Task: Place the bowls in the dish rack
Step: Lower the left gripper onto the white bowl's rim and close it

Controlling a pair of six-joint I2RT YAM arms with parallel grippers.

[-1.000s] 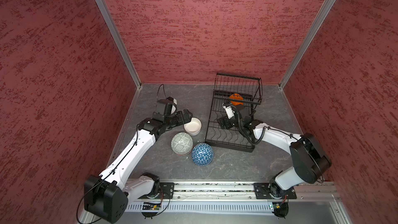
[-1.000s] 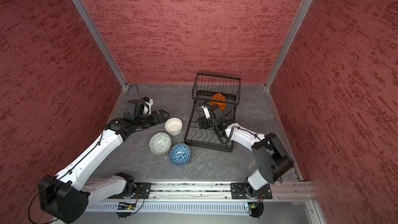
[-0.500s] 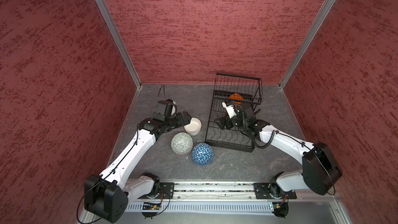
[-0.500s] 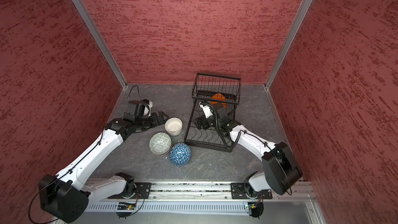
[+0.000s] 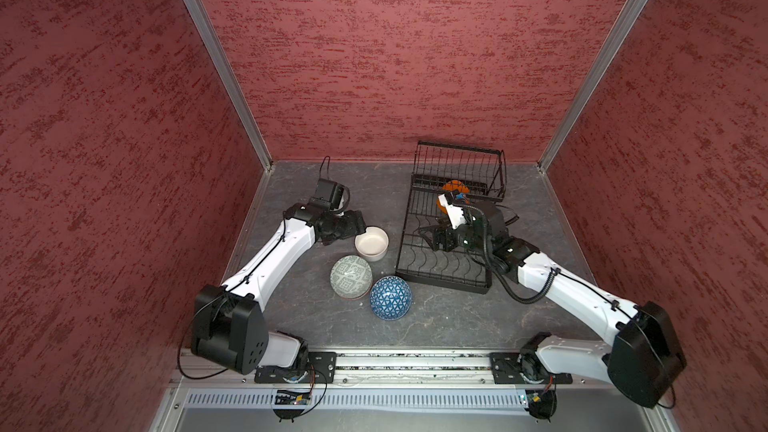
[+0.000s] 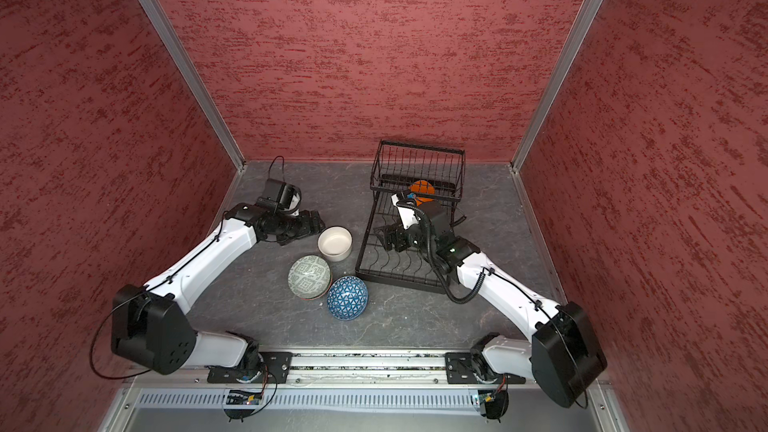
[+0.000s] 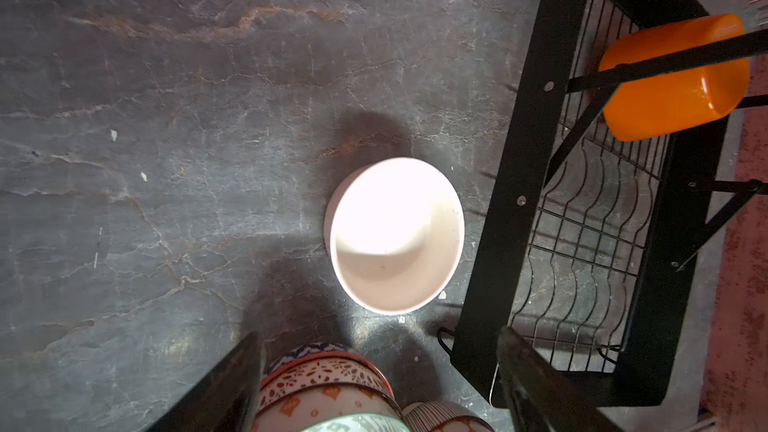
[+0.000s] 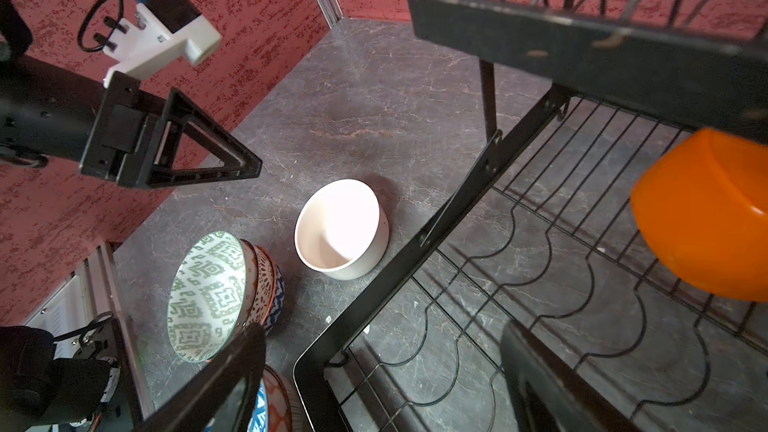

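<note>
1. Standing toward the back right corner of the desk [image 5: 457, 322]: dish rack [image 5: 440, 283] [image 6: 397, 279], black wire, with wavy dividers on its base and a raised basket at its far end.
2. Orange bowl [image 5: 455, 186] [image 6: 422, 189] [image 8: 702, 218]: one, inside the rack. It lay tipped on its side on the base wires under the raised basket.
3. White bowl [image 5: 371, 243] [image 6: 335, 243] [image 7: 397, 234]: one, upright on the desk. It sat just beside the rack's left rail, clear of it.
4. Grey-green bowl [image 5: 351, 282] [image 6: 309, 276] [image 8: 205, 297]: one, topmost of a nested stack on the desk. The stack stood near the white bowl, on the side toward the front edge.
5. Red-and-white bowl [image 7: 328, 371]: one, nested directly under the grey-green bowl. The rest of the stack could not be counted.
6. Blue bowl [image 5: 390, 298] [image 6: 347, 298]: one, upright, topmost of a second nested stack on the desk. It sat just beside the first stack, toward the front edge; whether they touched could not be told.
7. Left gripper [image 5: 360, 227] [image 6: 320, 222] [image 7: 379, 336]: hovered over the desk at the white bowl's far left side, jaws wide apart and holding nothing.
8. Right gripper [image 5: 426, 238] [image 6: 384, 238] [image 8: 380, 338]: hung over the rack's base near the left rail, jaws wide apart and holding nothing.
</note>
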